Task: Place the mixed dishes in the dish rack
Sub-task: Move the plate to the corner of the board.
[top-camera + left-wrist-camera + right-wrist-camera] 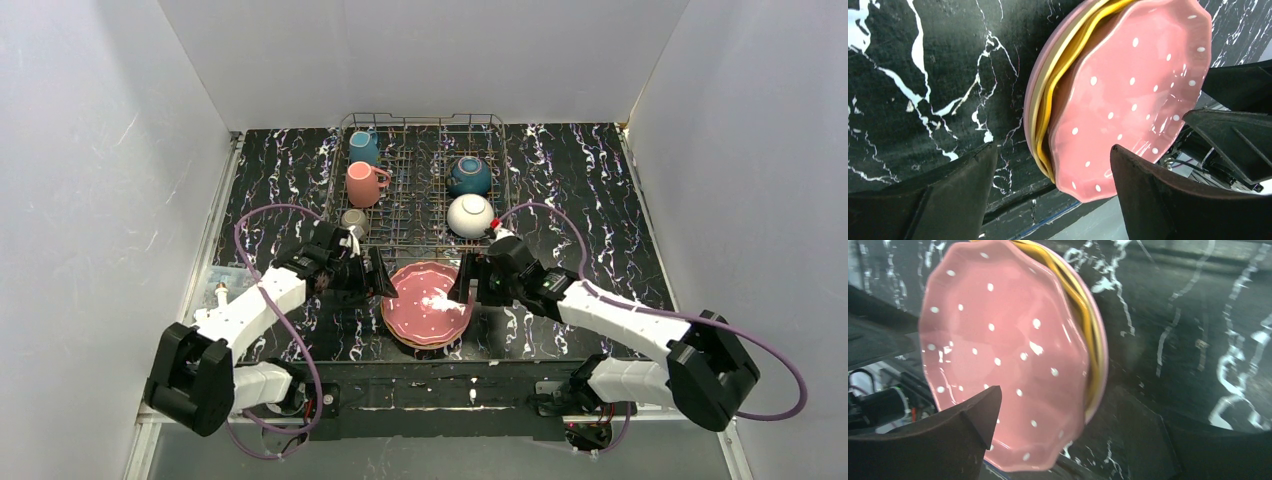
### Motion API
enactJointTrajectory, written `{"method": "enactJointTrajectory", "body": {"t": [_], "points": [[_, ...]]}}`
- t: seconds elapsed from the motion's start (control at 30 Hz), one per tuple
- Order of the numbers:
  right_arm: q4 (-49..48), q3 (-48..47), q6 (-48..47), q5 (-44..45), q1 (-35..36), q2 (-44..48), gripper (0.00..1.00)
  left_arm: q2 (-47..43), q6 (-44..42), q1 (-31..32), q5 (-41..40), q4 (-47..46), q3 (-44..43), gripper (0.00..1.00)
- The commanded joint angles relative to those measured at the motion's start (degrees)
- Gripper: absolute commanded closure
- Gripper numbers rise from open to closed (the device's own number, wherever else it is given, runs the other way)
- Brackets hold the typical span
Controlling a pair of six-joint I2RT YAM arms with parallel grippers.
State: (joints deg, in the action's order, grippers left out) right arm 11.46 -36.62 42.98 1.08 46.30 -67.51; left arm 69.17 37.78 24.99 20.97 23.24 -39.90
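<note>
Left end effector (383, 275) agape, right (465, 280) seemingly likewise, flanking pink plate (428, 300)

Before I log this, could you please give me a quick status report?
Left gripper, right gripper open, flanking pink plate. In dish rack: mugs, bowls. Nothing blocking.

Top camera high, looking down — wrist cameras close, opposite sides, share pink plate (1133, 100).

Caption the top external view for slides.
Open left claw and right claw flank pink dotted scalloped plate stack before grey wire rack.
</note>
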Motion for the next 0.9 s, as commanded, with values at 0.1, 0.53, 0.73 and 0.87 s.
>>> {"method": "enactJointTrajectory", "body": {"t": [0.1,0.53,0.73,0.87], "points": [[-14.21,3.5,4.64,-6.45,-2.29,-6.7,0.09,6.92,0.77,0.71,1.04,-6.71,1.46,0.2],[-19.41,5.73,6.53,-9.59,-3.41,-9.34,0.2,11.51,2.03,1.2,2.08,-11.26,2.05,0.32],[-19.97,6.4,6.81,-10.02,-3.42,-9.84,0.29,11.67,2.12,1.37,3.1,-12.11,3.16,0.48],[-19.86,6.9,6.89,-10.26,-3.41,-9.11,0.38,10.62,2.16,1.51,3.28,-12.17,4.05,0.59]]}}
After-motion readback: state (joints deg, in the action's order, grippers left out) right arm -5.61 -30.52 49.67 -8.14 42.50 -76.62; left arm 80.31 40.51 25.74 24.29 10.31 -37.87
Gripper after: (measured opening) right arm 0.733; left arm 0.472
